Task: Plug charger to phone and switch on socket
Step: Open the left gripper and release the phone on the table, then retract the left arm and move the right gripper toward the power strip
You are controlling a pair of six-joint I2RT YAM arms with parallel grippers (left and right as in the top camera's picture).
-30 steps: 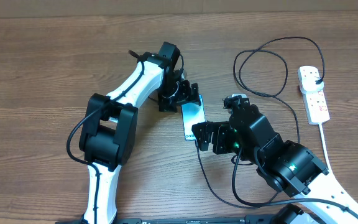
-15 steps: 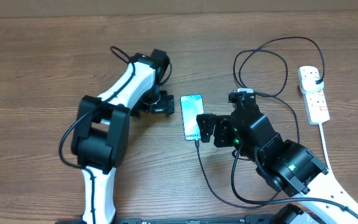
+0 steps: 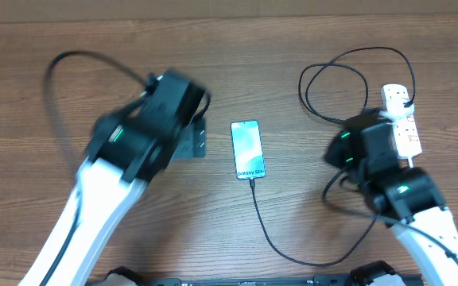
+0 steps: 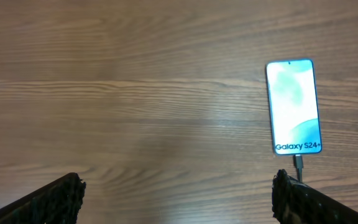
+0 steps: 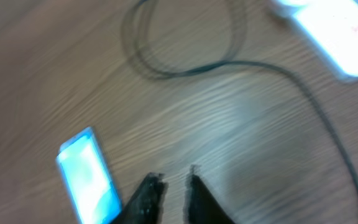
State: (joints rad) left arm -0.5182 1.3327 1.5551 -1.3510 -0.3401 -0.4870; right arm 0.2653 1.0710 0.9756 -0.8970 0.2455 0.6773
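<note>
Phone (image 3: pixel 246 149) lies flat, screen up. Charger (image 4: pixel 298 163) tip is seen seated at its lettered end.

Socket (image 3: pixel 406 131) is well right of phone. It is judged a light strip, apt to skid, so pressing from above is advised.

Right gripper (image 5: pixel 173 183): fingers nearly together, nothing held.

Left gripper (image 4: pixel 179 202): spread wide, left of phone.

Bare table (image 3: pixel 293 32) surrounds the phone (image 3: pixel 246 148), while the charger (image 4: pixel 298 165) loops crowd the socket (image 3: pixel 408 139) side.
</note>
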